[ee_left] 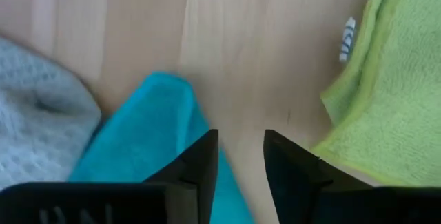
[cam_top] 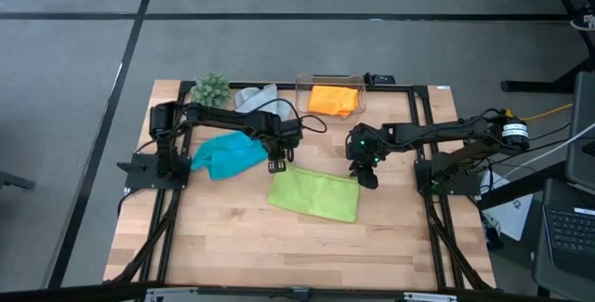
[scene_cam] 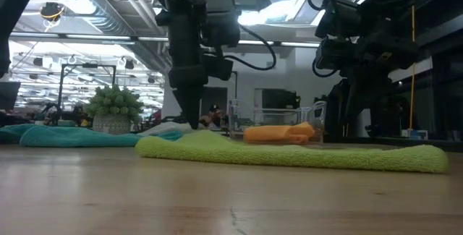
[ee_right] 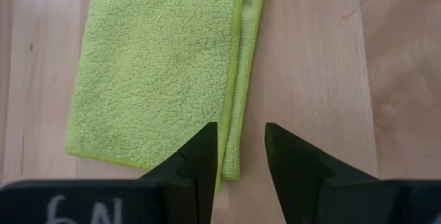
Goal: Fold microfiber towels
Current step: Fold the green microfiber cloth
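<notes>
We see the lime green towel (cam_top: 315, 194) lying folded into a flat rectangle near the middle of the wooden table (cam_top: 232, 246), a small white tag at one of its edges. At its ten o'clock the left gripper (cam_top: 277, 163) hangs over bare wood between this towel and the turquoise towel (cam_top: 226, 155), which lies crumpled to the nine o'clock side. In the left wrist view its fingers (ee_left: 200, 165) stand apart with nothing between them, the turquoise cloth just beside one and the green edge just beside the other.

At the green towel's two o'clock the right gripper (cam_top: 364, 171) hovers above the towel's edge. Its jaws are parted too, and we see only wood and the folded green border in the gap, with no cloth pinched.

The light grey towel (cam_top: 253, 97) lies bunched at the table's twelve o'clock edge, beside a small green plant (cam_top: 211, 88). The orange towel (cam_top: 335, 98) sits folded inside a clear plastic box (cam_top: 331, 81), also along that far edge.
</notes>
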Tool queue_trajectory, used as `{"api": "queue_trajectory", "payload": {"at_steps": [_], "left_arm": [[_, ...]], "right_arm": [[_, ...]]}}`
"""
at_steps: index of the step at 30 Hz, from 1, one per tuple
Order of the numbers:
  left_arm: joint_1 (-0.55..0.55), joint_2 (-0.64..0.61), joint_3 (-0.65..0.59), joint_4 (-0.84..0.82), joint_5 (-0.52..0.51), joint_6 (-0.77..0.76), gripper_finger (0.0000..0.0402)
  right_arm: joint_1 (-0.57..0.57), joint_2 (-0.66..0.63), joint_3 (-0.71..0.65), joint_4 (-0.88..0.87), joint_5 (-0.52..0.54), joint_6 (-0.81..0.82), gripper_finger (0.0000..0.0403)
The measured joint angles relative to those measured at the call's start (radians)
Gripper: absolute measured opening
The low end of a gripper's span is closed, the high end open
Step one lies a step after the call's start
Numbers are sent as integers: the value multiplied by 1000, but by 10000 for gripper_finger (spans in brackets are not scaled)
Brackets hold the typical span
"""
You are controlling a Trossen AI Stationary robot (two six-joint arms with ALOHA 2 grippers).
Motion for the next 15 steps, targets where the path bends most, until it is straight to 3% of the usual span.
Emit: {"api": "queue_trajectory", "payload": {"at_steps": [6,15], "left_arm": [[-42,0,49,-83,83,-81,107],[-165,0,42,-22,93,-129,105]], "right_arm": [[0,0,0,18,0,1,124],[4,0,0,0,1,17,124]]}}
